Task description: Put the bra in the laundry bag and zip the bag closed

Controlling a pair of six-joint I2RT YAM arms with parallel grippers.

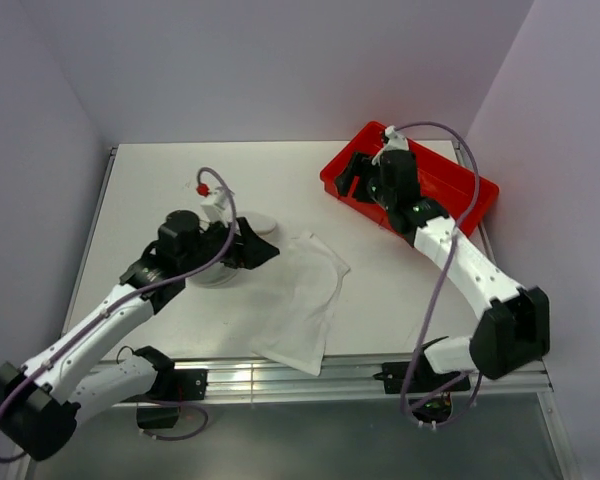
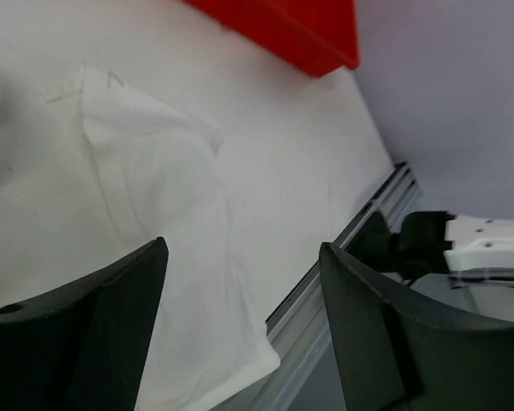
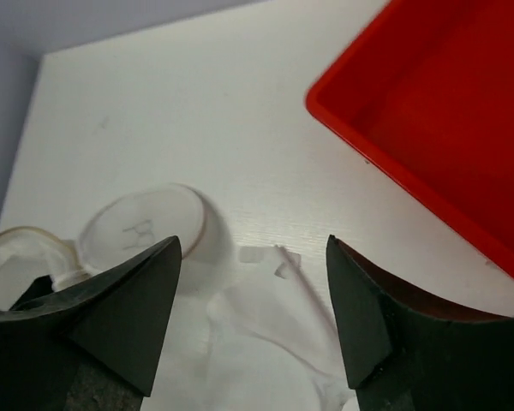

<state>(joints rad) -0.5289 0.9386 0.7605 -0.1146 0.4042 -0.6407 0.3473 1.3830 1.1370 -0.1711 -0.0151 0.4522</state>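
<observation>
White, soft and kind of limp: that's the bra [image 1: 302, 300], a flat-ish piece of white fabric lying rumpled in the middle of the white bench [image 1: 160, 180]. Its lower end reaches the metal rail [image 1: 380, 366] along the bottom of the top view. It's outside the bag, just to the right of it.

The laundry bag [image 1: 261, 222] is a small translucent whitish mesh cylinder sitting left of centre, mostly hidden under the left arm in the top view. The right wrist camera shows it better, in the lower left of that frame. One round flat end has a thin tan rim, and there's another tan-edged curve at the far left edge. I can't make out the zipper.

The left gripper [image 1: 260, 250] has its chunky matte black fingers [image 2: 111, 325] spread wide apart with nothing between them. It sits over the right side of the bag and points toward the bra. In its own wrist view the bra fills the left and centre, with soft folds and a creased corner near the top. The fingers don't touch the fabric.

The right gripper [image 1: 352, 178] is also spread wide and empty. It's over the left end of the glossy red plastic tray [image 1: 460, 190] in the upper right of the top view. That tray is a rigid rectangle with smooth walls and rounded corners.
</observation>
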